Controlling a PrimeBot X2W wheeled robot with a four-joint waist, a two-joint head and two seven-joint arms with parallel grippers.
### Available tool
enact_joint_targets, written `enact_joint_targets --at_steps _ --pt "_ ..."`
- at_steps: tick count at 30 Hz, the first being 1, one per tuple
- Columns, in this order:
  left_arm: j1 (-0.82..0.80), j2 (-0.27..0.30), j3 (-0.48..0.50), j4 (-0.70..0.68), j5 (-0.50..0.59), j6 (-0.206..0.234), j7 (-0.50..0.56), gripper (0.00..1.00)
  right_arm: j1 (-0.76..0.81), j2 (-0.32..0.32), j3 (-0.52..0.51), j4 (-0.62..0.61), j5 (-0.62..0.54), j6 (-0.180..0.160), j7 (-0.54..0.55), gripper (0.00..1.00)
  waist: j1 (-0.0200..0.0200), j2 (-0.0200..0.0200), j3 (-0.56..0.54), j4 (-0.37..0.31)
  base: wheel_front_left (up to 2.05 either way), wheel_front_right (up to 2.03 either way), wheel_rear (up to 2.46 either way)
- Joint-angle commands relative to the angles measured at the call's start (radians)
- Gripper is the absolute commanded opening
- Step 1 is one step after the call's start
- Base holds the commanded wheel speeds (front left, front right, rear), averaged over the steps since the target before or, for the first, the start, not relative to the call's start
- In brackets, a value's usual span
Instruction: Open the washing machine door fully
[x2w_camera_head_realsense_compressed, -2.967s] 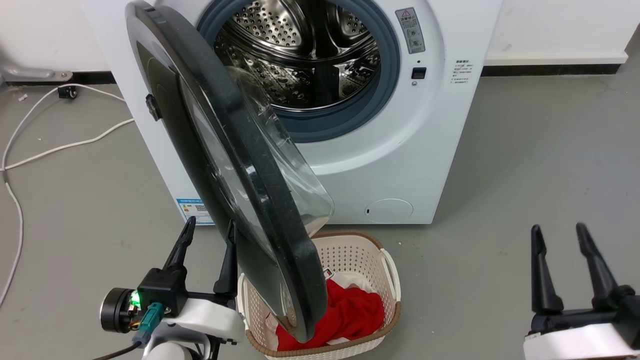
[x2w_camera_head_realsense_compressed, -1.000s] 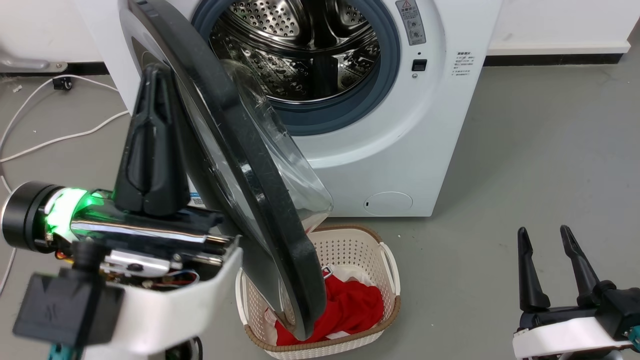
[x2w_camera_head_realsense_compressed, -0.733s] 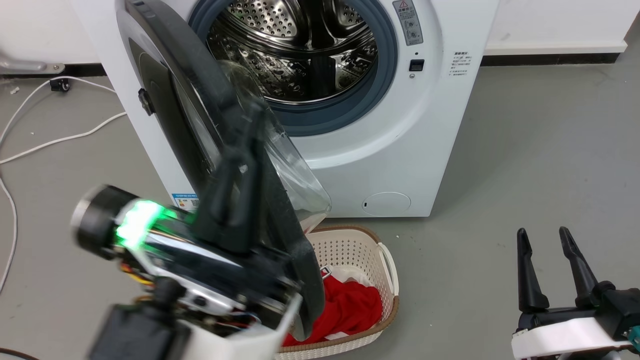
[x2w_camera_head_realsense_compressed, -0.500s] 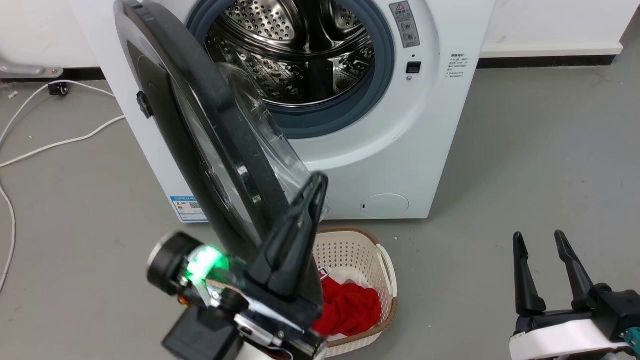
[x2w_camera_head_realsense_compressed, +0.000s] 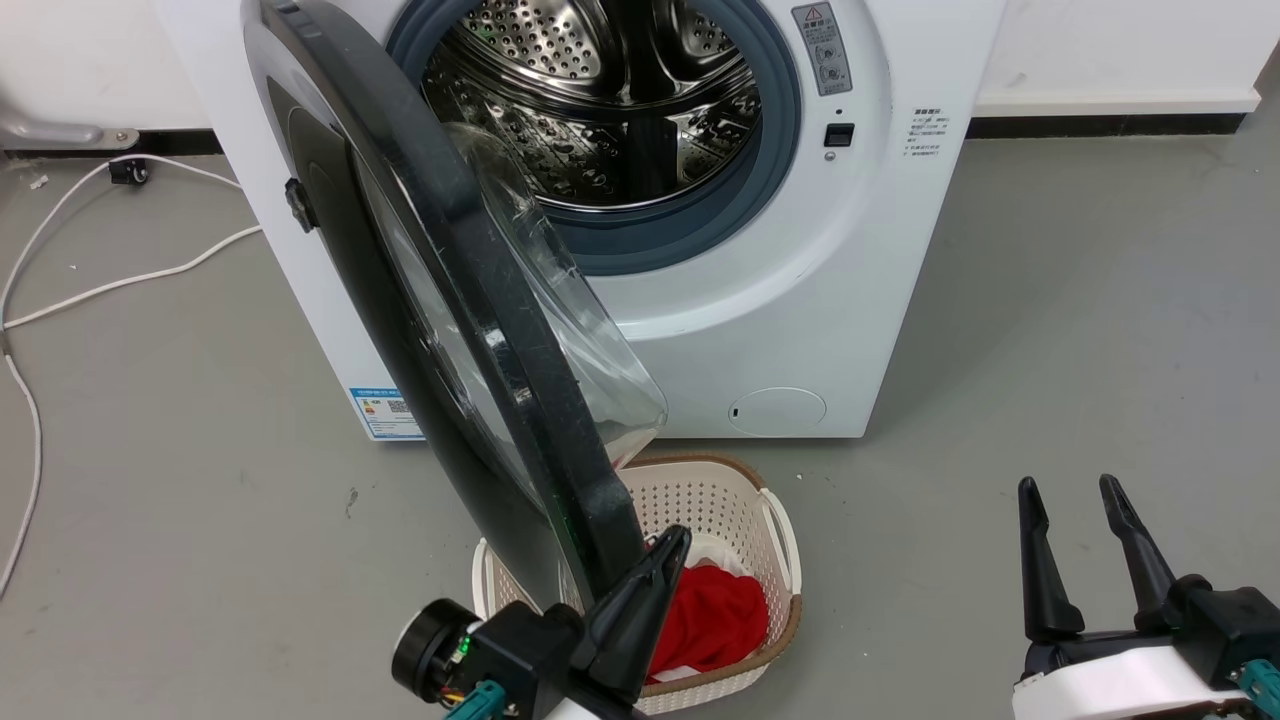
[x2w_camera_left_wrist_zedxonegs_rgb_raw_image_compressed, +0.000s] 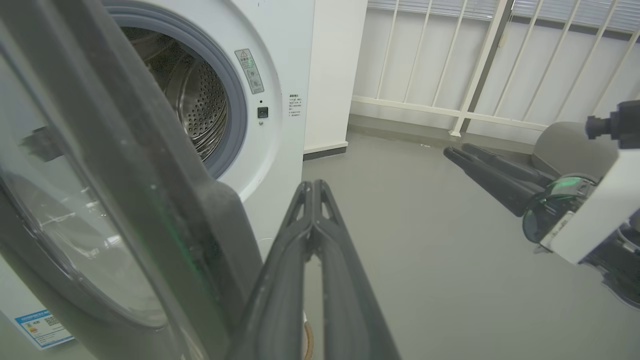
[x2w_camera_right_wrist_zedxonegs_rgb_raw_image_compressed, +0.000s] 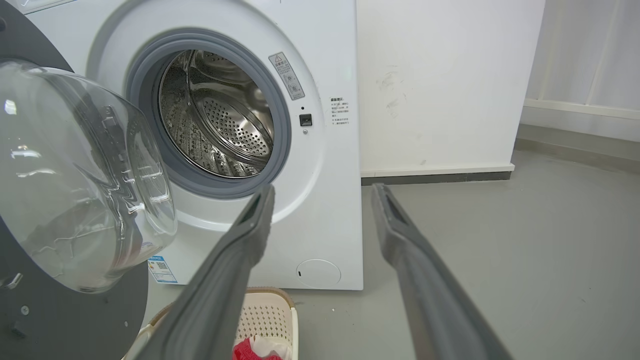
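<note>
You saw the white washing machine (x2w_camera_head_realsense_compressed: 800, 300) at the far side of a grey floor, its steel drum (x2w_camera_head_realsense_compressed: 600, 90) exposed. The washing machine door (x2w_camera_head_realsense_compressed: 470, 330) stood partly open, hinged at the machine's left and swung out toward you, edge-on, with its clear glass bowl bulging to the right. The door's near lower edge hung over a cream laundry basket (x2w_camera_head_realsense_compressed: 775, 520) holding red cloth (x2w_camera_head_realsense_compressed: 720, 610). Your left gripper (x2w_camera_head_realsense_compressed: 680, 537) sat low and near, just right of that lower door edge, its 2 fingers pressed together on nothing; you could not tell whether they touched the door. Your right gripper (x2w_camera_head_realsense_compressed: 1068, 485) rested well apart at the near right, its 2 fingers spread and empty. A white cable (x2w_camera_head_realsense_compressed: 130, 285) lay on the floor at the far left.
</note>
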Motion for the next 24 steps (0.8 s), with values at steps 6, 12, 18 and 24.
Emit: enact_joint_targets --at_steps 6,12,18,24 --pt "-0.029 -0.014 -0.013 0.085 0.002 0.011 -0.011 0.00 -0.013 0.002 0.010 0.009 0.009 -0.001 -0.002 1.00 0.0000 0.0000 0.004 -0.008 0.00 0.00 0.00" --pt "-0.077 -0.027 0.003 0.138 0.007 0.040 -0.057 0.00 -0.019 0.002 0.009 0.016 0.021 -0.001 -0.002 1.00 0.0000 0.0000 0.016 -0.014 0.00 0.00 0.00" --pt "-0.128 -0.032 0.017 0.183 0.001 0.065 -0.085 0.00 -0.026 0.002 0.012 0.024 0.032 -0.001 -0.002 1.00 0.0000 0.0000 0.027 -0.016 0.00 0.00 0.00" --pt "-0.146 -0.033 0.024 0.201 -0.005 0.084 -0.099 0.00 -0.030 0.002 0.015 0.030 0.038 -0.001 -0.002 1.00 0.0000 0.0000 0.030 -0.018 0.00 0.00 0.00"
